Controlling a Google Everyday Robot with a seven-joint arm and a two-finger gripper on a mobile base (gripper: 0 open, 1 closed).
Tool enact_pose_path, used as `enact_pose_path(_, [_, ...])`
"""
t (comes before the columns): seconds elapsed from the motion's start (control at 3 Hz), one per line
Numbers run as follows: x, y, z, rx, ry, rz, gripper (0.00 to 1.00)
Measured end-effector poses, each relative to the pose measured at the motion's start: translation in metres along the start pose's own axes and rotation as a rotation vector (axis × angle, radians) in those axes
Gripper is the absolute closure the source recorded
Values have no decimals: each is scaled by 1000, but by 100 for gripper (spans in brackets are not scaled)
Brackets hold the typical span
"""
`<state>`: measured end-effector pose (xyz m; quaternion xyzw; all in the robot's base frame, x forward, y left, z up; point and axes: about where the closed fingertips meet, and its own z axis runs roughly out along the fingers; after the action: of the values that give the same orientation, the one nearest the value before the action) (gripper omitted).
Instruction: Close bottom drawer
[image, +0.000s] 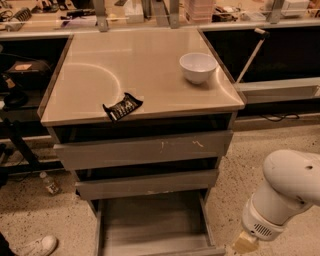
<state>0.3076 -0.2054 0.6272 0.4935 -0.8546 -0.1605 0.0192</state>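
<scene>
Low and right, below the front right corner of the tabletop (145, 65): the tool (245, 243), on a white arm (285, 195), near the right side of the bottom drawer (150, 220). Cannot tell whether open or closed. Bottom drawer pulled well out, bare grey tray showing. Above it, middle drawer front (147, 183) and scratched top drawer front (145, 148), both set further back. On the tabletop, a white bowl (198, 67) near the right edge and a black packet (122, 107) near the front edge, left of centre.
</scene>
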Motion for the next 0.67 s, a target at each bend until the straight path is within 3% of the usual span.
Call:
enact_pose_path(0.33, [0,4,38,-77,12,19,100])
enact_pose_path(0.67, [-1,5,64,-122,-9,32,100])
